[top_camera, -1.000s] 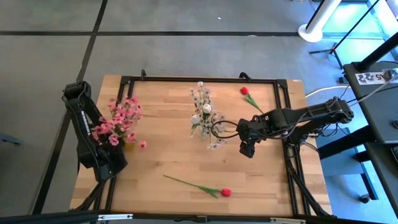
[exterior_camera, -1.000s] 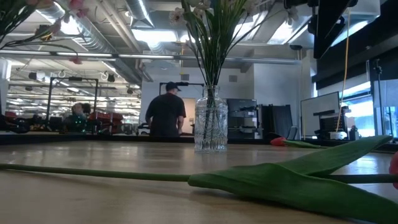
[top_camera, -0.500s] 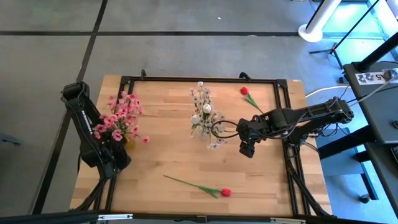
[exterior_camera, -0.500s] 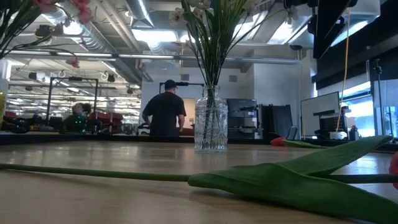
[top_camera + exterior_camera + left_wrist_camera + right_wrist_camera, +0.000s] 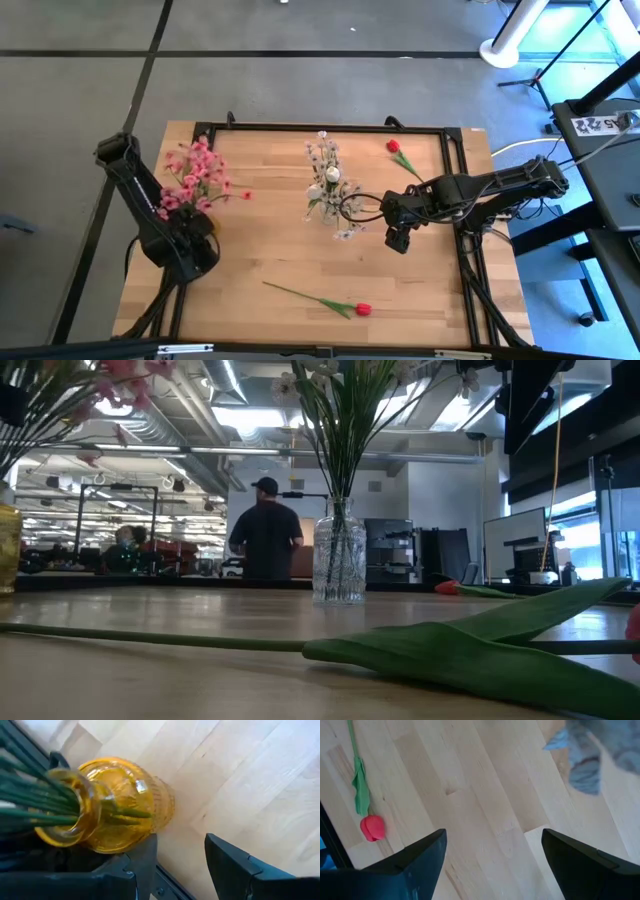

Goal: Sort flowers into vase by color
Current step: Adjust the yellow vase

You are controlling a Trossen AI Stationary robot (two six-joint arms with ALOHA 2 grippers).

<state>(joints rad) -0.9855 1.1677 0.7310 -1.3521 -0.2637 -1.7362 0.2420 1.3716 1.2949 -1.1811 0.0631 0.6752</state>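
- Since the pink blossom sprays (image 5: 197, 172) already sit in the yellow vase (image 5: 107, 805) by the table's left edge, the white sprigs (image 5: 324, 160) in the clear vase (image 5: 339, 565) at mid-table, what's left is two loose red tulips (image 5: 362, 309), one near the front edge, one at the back right.
- My left gripper (image 5: 177, 857) sits just beside the yellow vase, fingers spread, holding nothing; my right gripper (image 5: 398, 238) hovers spread right of the clear vase.
- Risk, I reckon: my left finger clips that vase and tips it.
- Versus a second ago, my left arm moved a little to the right and the pink bunch shifted upright.
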